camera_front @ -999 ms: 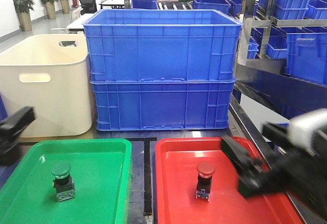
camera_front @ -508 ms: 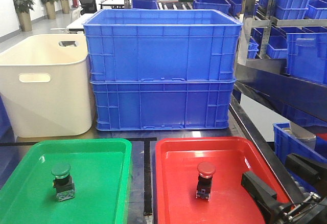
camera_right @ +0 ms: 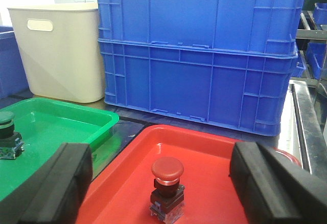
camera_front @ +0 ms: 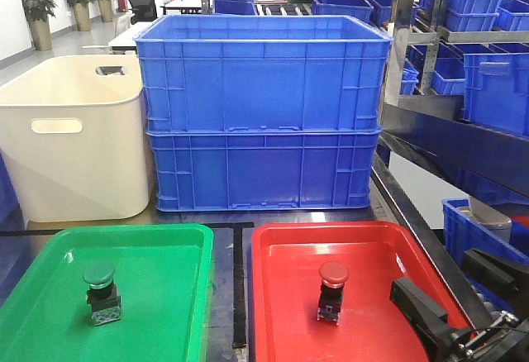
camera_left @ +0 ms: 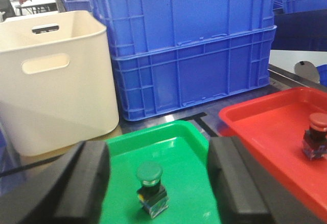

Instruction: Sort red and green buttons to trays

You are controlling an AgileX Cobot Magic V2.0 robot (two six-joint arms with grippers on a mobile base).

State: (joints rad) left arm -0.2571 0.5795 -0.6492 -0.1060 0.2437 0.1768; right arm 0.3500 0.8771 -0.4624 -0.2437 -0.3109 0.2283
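left hand (camera_left: 158,183): black, blocky, rounded fingers | right hand (camera_right: 161,183): same matte black

Glossy plastic green tray (camera_front: 169,246) and red tray (camera_front: 285,246), ribbed blue plastic crates (camera_front: 263,114), smooth matt cream tub (camera_front: 74,139)

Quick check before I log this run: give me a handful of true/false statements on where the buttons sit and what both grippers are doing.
1. The green button stands in the green tray. True.
2. The red button lies tipped over. False: it stands upright in the red tray.
3. The right gripper is shut on the red button. False: open, holding nothing.
4. The left gripper is open. True.
5. Both trays sit in front of the stacked blue crates. True.
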